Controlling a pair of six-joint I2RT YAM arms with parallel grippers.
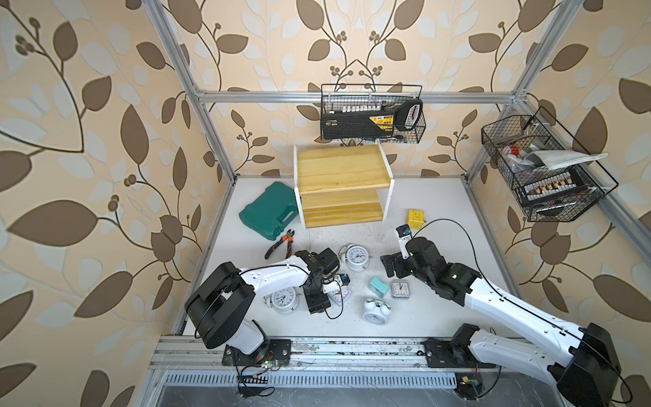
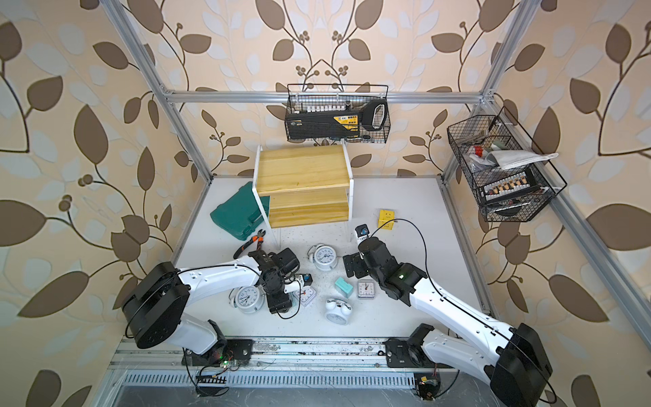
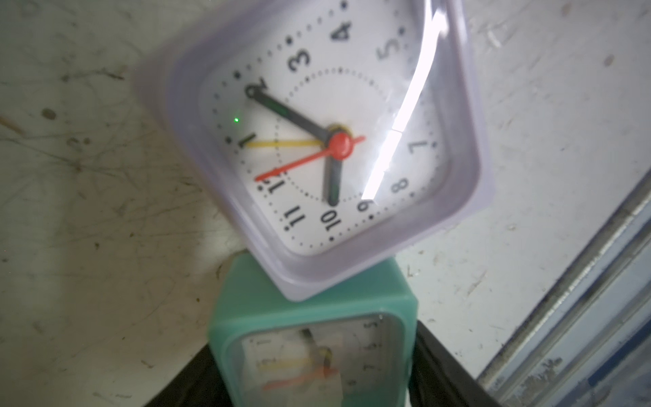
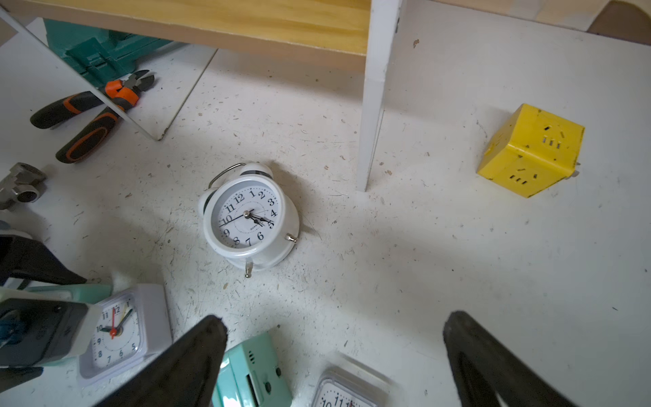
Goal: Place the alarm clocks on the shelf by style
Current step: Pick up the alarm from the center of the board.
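L claw [image 3: 313, 384] sat part-closed on a mint clock [image 3: 310, 317] resting on the surface [image 3: 88, 176], lilac clock [image 3: 317, 141] right against it. R claw [image 4: 336, 320] hung wide open nr a twin-bell clock [image 4: 250, 218] lying face-up; all were in front of the shelf [image 1: 338, 169].

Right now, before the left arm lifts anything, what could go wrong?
1. The lilac clock overlaps the mint clock that sits between the left jaws, and perhaps rests on it. Lifting the mint one may drag or tip the lilac one.
2. A round white clock lies close beside the left arm. A swing toward the shelf could knock it.
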